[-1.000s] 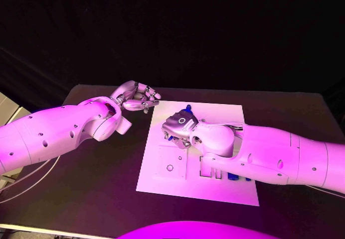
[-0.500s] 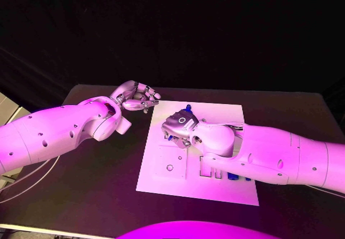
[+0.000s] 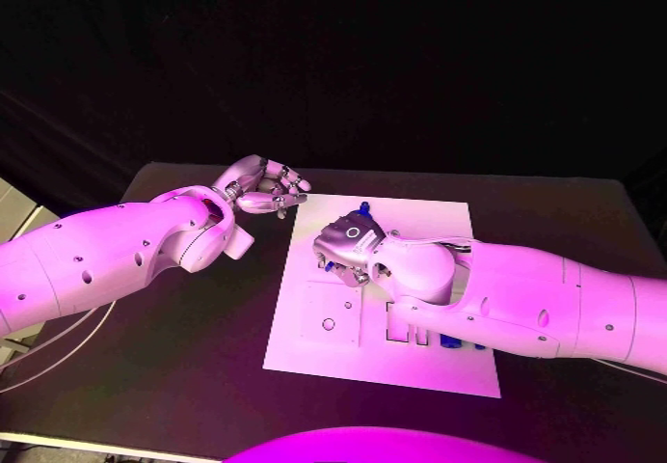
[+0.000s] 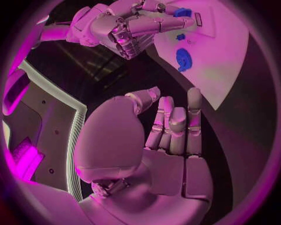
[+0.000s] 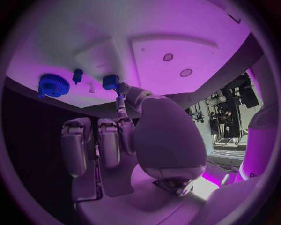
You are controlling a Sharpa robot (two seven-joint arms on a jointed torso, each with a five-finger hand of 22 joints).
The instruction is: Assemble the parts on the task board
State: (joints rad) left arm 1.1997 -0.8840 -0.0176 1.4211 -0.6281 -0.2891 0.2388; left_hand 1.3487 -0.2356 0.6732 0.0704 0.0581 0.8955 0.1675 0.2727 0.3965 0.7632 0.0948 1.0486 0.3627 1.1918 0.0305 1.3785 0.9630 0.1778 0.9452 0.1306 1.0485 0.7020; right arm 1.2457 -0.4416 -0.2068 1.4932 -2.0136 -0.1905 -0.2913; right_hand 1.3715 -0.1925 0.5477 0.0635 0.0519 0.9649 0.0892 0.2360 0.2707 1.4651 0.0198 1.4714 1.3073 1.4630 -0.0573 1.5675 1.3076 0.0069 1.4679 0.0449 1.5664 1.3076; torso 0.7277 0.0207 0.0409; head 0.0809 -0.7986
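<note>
The white task board (image 3: pixel 364 359) lies in the middle of the table. My right hand (image 3: pixel 349 250) hovers low over its far left part. In the right wrist view the thumb and a fingertip meet on a small blue part (image 5: pixel 110 82) at the board (image 5: pixel 175 33), with the other fingers curled in. Beside it on the board lie a blue gear (image 5: pixel 53 85) and a small blue peg (image 5: pixel 77 75). The left wrist view shows the same gear (image 4: pixel 183 59) and the pinched part (image 4: pixel 182 12). My left hand (image 3: pixel 264 189) hangs off the board's far left corner, fingers loosely curled, holding nothing.
The blue gear (image 3: pixel 362 207) stands at the board's far edge. More blue parts (image 3: pixel 450 341) sit in slots beside my right forearm. Round holes (image 3: pixel 328 325) and cut-outs mark the board's near half. Bare black table (image 3: pixel 181 357) lies to the left.
</note>
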